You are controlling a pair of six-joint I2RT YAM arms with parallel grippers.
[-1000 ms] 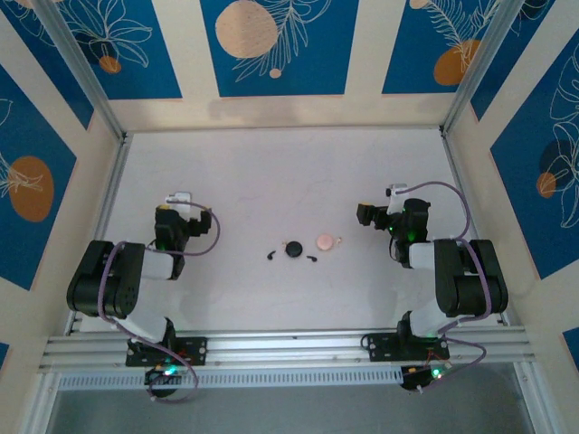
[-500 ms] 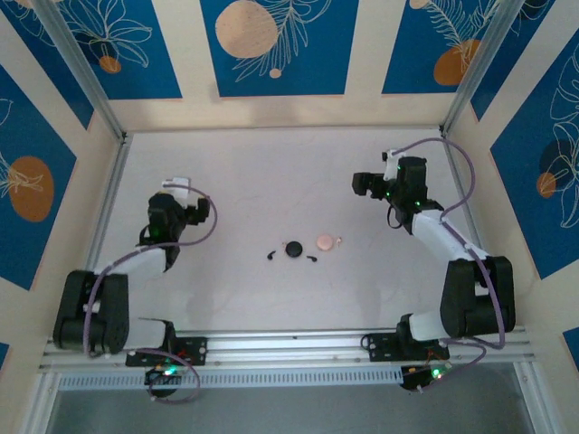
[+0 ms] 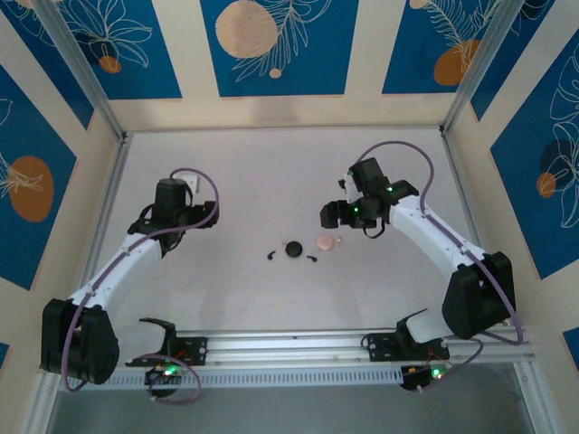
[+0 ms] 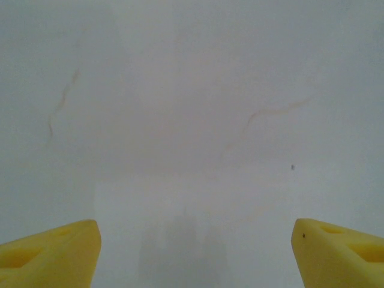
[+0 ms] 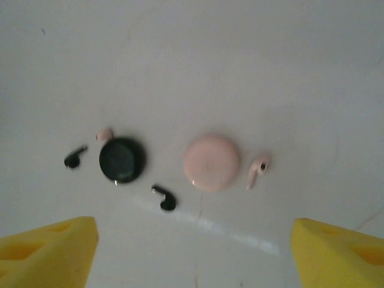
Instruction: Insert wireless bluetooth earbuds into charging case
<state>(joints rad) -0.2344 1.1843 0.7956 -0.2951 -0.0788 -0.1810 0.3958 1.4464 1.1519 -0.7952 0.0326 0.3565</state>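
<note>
Two black earbuds (image 5: pixel 75 158) loose on surface (image 5: pixel 192 60), either side of black puck (image 5: pixel 122 159).
Tiny, light, hard, probably slick; I'd pinch each across its bud, not stem. My right tool (image 5: pixel 193 240) and left tool (image 4: pixel 195 240) spread, empty.

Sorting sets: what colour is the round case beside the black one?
The case is pale pink, clearest in the right wrist view.

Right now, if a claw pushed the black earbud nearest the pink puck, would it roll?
Probably it would spin or skid, not roll: the earbud has a stem lying flat on the table. It looks tiny beside the pink puck, so likely light and easily flicked away.
</note>
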